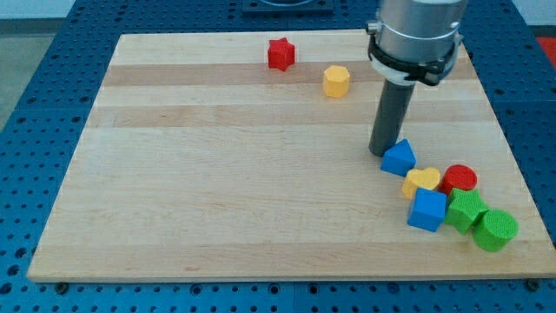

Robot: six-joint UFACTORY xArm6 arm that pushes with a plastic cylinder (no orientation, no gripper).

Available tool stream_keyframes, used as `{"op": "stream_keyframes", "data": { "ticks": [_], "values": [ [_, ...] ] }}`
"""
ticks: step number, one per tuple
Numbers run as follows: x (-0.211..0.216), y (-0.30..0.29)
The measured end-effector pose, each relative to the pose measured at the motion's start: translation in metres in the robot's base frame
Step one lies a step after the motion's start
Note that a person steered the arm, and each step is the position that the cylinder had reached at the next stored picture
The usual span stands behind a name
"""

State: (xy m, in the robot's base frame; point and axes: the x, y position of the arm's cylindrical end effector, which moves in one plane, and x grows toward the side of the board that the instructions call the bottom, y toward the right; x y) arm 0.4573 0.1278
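My tip point(383, 152) rests on the wooden board at the view's right, touching or almost touching the upper left side of a blue triangular block point(399, 158). Just below that block lies a yellow heart-shaped block point(421, 181). A red round block point(459, 179) sits to its right. Under them stand a blue cube point(426, 209), a green block point(466, 209) and a green cylinder point(496, 230). Far from the tip, a yellow hexagonal block point(336, 81) and a red star block point(281, 54) lie near the view's top.
The wooden board point(217, 165) lies on a blue perforated table point(35, 104). The cluster of blocks sits close to the board's right edge and lower right corner. The arm's grey body point(415, 35) hangs over the board's upper right.
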Motion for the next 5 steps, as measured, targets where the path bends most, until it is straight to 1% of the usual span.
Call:
{"op": "stream_keyframes", "data": {
  "ticks": [2, 4, 5],
  "values": [
    [0.003, 0.009],
    [0.015, 0.022],
    [0.001, 0.011]
  ]
}}
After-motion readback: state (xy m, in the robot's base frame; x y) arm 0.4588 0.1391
